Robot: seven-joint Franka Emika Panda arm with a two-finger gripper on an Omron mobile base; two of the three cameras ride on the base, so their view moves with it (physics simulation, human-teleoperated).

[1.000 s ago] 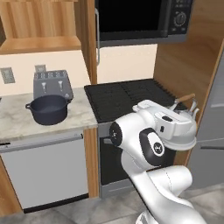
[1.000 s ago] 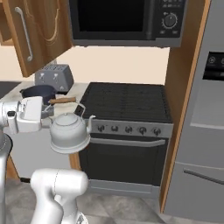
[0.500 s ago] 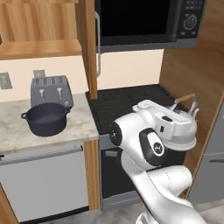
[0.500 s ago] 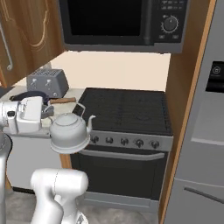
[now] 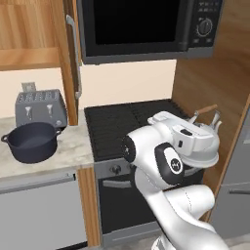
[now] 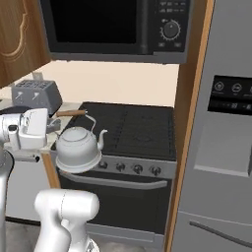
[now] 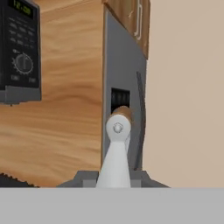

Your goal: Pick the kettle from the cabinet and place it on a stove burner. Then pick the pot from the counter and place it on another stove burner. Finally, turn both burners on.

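Silver kettle (image 6: 78, 148) hangs at left of the right base frame, its metal handle bracket pinched in the hand (image 6: 49, 121), above the stove burners' (image 6: 133, 129) front edge.

Glossy silver metal kettle (image 6: 78, 149) with a brown wooden handle bar; matt dark pot (image 5: 32, 141); veined stone worktop (image 5: 73, 149); wood-grain cabinet (image 5: 34, 34).

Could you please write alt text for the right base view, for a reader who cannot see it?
A white arm's gripper holds a small silver kettle by the metal bracket at the end of its brown wooden handle bar, hanging in front of a black gas range. A black microwave hangs above, with a grey toaster at left.
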